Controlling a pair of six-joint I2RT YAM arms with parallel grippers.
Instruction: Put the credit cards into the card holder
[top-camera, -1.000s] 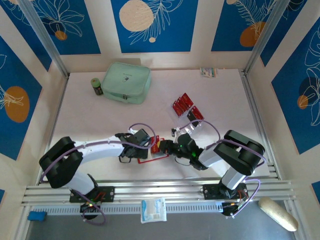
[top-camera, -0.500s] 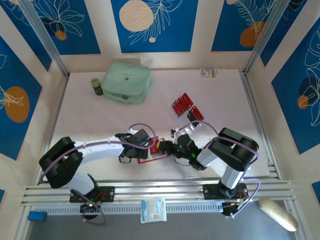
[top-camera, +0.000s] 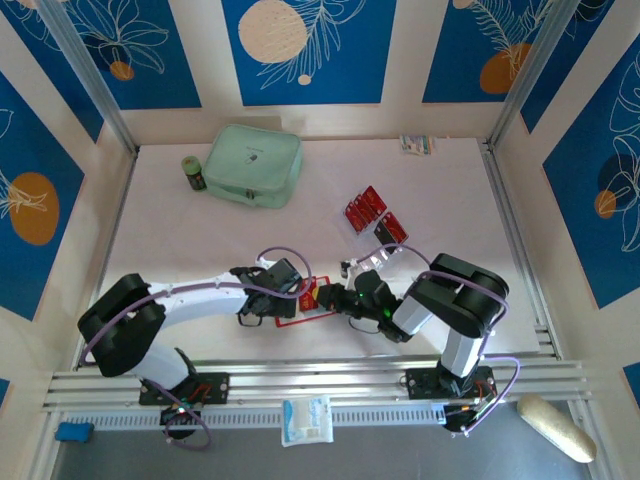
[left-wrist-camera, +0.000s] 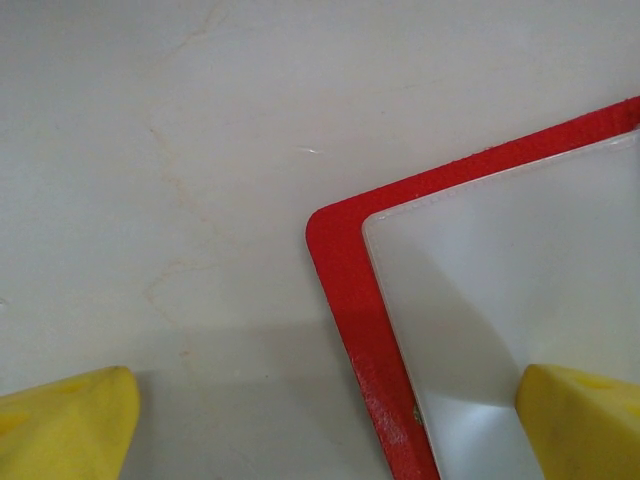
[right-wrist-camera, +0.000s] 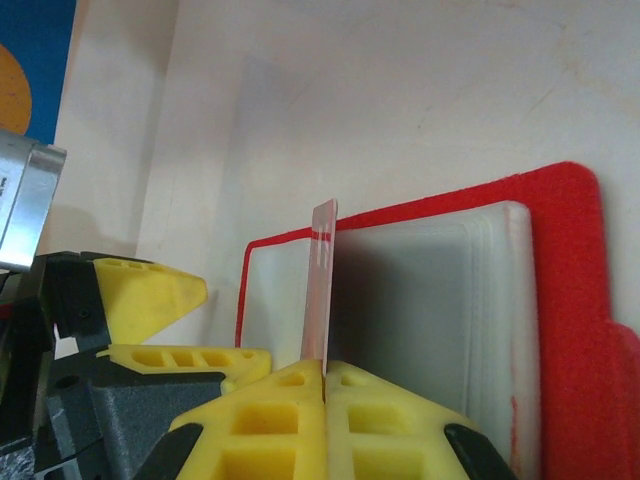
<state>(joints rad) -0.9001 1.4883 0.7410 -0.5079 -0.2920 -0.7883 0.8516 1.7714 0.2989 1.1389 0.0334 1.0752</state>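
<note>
The card holder (top-camera: 297, 312) lies open on the table, red-edged (left-wrist-camera: 345, 270) with a pale inside (right-wrist-camera: 420, 300). My right gripper (top-camera: 332, 297) is shut on one credit card (right-wrist-camera: 322, 290), seen edge-on and upright over the holder's pale pockets; the gripper (right-wrist-camera: 326, 375) pinches its lower edge. My left gripper (top-camera: 283, 290) is open, its yellow fingertips (left-wrist-camera: 70, 425) straddling the holder's near corner, one over the table and the other over the pale lining. More red credit cards (top-camera: 366, 210) lie in a loose group farther back on the table.
A mint-green zip case (top-camera: 253, 165) and a small dark jar (top-camera: 193, 173) sit at the back left. A small packet (top-camera: 417, 144) lies by the back wall. A clear plastic tray (top-camera: 377, 258) stands just behind my right gripper.
My right arm's elbow has swung a little to the left and the held card has edged down toward the holder. The left arm has stayed in place.
</note>
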